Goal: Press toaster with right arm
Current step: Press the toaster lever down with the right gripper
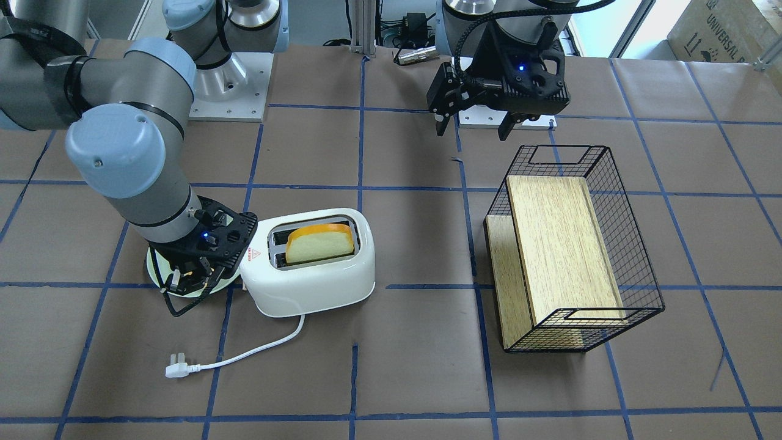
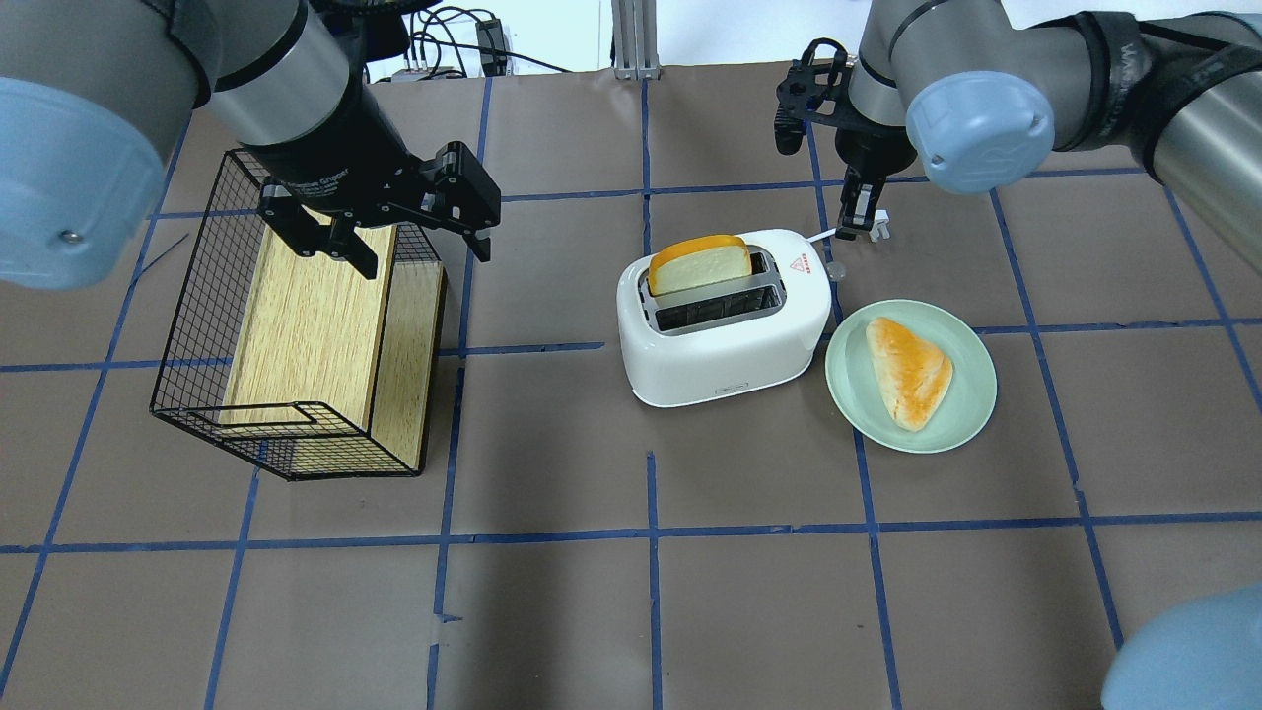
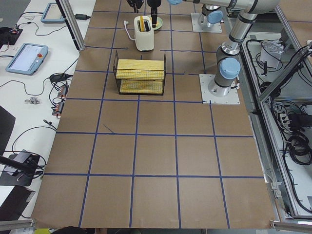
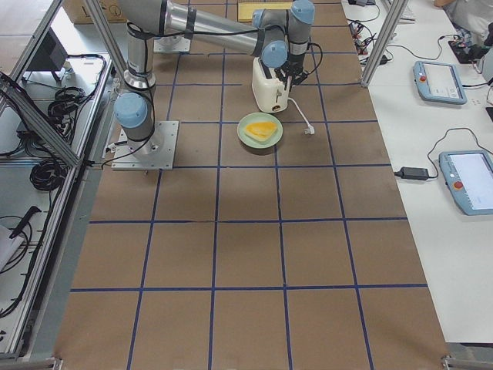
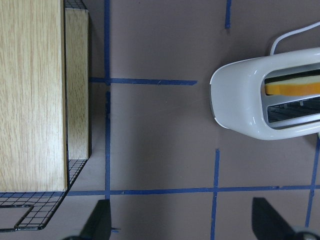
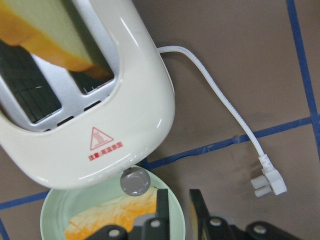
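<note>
The white two-slot toaster [image 2: 725,340] stands mid-table with a slice of bread [image 2: 698,266] upright in its far slot. It also shows in the right wrist view [image 6: 107,125], with its red triangle mark and its silver knob [image 6: 135,181] on the end face. My right gripper [image 6: 180,206] hangs just beyond that knob end, its fingers close together and empty. In the overhead view the right gripper [image 2: 855,219] is by the toaster's far right corner. My left gripper [image 2: 419,251] is open and empty over the wire basket.
A green plate [image 2: 856,399] with a piece of bread [image 2: 909,372] lies right of the toaster, partly under my right gripper. The white cord ends in a plug [image 6: 270,182] on the table. A black wire basket [image 2: 197,296] with a wooden box stands at the left.
</note>
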You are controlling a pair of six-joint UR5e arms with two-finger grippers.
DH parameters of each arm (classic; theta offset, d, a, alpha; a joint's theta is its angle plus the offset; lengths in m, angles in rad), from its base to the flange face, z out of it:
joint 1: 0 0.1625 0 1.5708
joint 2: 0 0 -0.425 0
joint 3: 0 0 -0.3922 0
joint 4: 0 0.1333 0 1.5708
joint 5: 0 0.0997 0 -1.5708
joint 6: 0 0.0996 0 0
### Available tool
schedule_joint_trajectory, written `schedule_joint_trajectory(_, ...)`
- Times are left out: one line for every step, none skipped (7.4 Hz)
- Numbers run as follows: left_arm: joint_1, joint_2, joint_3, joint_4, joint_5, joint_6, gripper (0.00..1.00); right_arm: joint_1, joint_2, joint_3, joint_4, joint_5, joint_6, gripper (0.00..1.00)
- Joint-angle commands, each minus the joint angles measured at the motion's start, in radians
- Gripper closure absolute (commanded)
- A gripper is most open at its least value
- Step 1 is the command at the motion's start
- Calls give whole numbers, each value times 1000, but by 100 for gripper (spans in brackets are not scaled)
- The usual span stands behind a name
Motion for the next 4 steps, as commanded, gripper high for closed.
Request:
schedule_joint_trajectory(0,0,0,0,0,0,0,2,-31,63,-65,0,-151,86)
schedule_joint_trajectory(0,0,0,0,0,0,0,-1,-41,119,-122,-2,-151,86)
schedule_joint_trajectory(0,0,0,0,0,0,0,-9,-45,135,-145,-5,-150,86)
schedule_joint_trajectory(0,0,0,0,0,0,0,-1,-47,143,-147,-2,-148,86)
